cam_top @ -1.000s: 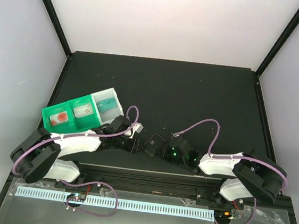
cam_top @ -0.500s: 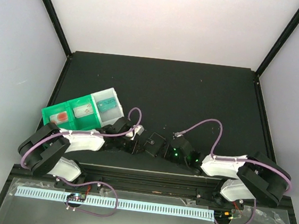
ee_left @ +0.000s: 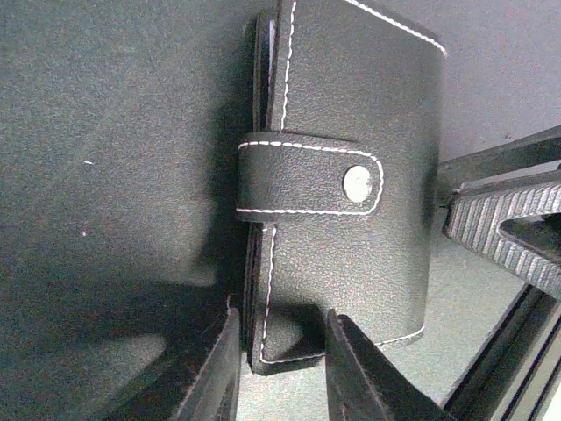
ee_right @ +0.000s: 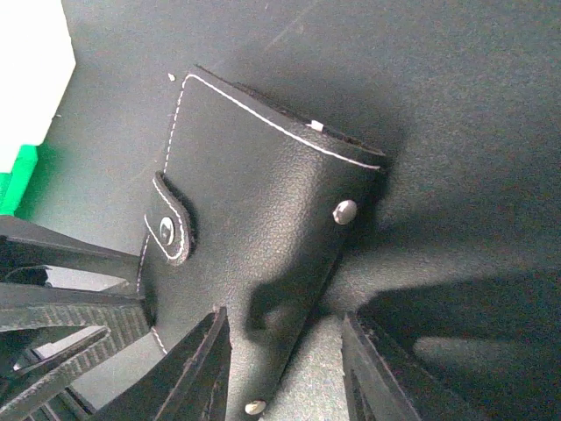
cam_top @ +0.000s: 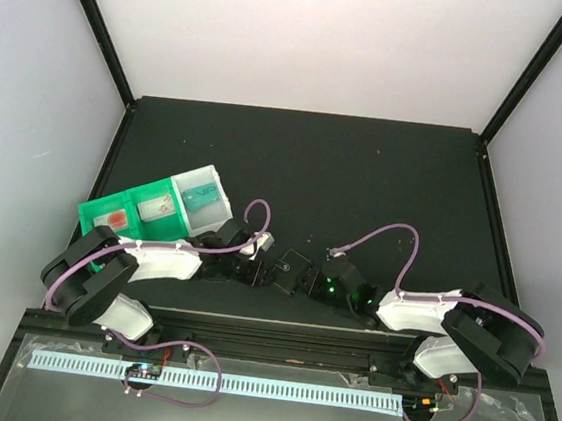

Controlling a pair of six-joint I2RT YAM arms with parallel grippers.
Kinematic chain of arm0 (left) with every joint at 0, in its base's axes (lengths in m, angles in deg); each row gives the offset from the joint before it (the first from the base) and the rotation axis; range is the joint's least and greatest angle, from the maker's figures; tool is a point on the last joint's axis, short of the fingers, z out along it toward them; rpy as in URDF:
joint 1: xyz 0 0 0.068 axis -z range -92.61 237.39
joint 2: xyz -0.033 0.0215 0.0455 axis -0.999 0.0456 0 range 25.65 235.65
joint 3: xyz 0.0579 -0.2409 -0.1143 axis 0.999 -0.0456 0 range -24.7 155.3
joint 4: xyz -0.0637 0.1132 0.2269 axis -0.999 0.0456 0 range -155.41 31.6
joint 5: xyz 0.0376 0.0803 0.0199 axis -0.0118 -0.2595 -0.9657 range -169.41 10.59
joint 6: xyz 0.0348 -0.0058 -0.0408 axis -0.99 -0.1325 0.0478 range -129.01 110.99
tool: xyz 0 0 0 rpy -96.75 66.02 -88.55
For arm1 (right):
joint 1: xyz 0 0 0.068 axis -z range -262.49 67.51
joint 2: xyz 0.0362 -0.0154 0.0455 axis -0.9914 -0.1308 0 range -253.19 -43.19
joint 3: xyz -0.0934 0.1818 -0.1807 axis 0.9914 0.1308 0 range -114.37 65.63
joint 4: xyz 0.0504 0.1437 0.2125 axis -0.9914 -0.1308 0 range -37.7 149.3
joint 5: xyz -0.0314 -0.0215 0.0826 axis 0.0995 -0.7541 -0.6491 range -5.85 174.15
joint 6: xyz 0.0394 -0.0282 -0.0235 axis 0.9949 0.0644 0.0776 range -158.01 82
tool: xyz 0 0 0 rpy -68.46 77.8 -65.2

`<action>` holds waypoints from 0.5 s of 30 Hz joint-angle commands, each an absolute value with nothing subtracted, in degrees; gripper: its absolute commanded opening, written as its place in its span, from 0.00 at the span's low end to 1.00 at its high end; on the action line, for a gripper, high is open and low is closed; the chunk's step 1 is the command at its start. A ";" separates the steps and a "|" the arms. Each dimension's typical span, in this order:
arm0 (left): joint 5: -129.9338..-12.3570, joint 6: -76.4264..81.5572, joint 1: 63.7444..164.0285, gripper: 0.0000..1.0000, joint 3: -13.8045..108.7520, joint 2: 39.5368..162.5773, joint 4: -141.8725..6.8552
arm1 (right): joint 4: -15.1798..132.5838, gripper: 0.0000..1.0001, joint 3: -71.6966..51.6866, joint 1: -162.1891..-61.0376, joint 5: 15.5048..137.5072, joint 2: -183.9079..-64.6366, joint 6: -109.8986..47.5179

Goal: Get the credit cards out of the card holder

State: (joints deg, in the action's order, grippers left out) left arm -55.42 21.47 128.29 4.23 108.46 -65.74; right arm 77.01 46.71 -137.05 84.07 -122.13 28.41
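From above, the biggest thing I see is the black table [cam_top: 366,169], then the green-and-clear tray [cam_top: 150,212] on its left side. The card holder [cam_top: 290,270] is only a small dark shape near the front edge, between my two pincers.

My wrist cameras show it up close. It is black with white stitches and folded shut. My right pincer [ee_right: 285,317] is part open around one end, with a bare gap beside one finger. My left pincer [ee_left: 280,316] is narrow around a bottom corner, and I cannot tell if it squeezes.

The left view shows the strap [ee_left: 298,180] best, lying across the fold with its round snap [ee_left: 356,181]. Only the right view shows a second stud [ee_right: 344,210].
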 commanded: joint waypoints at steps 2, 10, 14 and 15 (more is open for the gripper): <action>-56.26 20.42 128.61 0.26 5.19 110.33 -66.21 | 80.67 0.36 46.98 -136.61 84.94 -124.79 29.41; -54.55 22.49 129.02 0.17 2.14 110.70 -70.02 | 80.43 0.14 45.90 -136.57 85.02 -123.81 27.29; -53.55 23.85 129.40 0.17 0.88 109.15 -71.00 | 75.79 0.01 44.87 -136.62 85.29 -119.85 25.19; -53.30 24.14 129.44 0.17 0.68 108.37 -70.98 | 74.89 0.01 44.95 -136.61 85.52 -118.58 24.93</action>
State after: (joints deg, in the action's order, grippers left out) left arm -54.59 22.75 128.40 2.29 109.51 -70.25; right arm 78.65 46.32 -136.79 84.00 -122.61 27.58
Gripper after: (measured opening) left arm 0.176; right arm 0.027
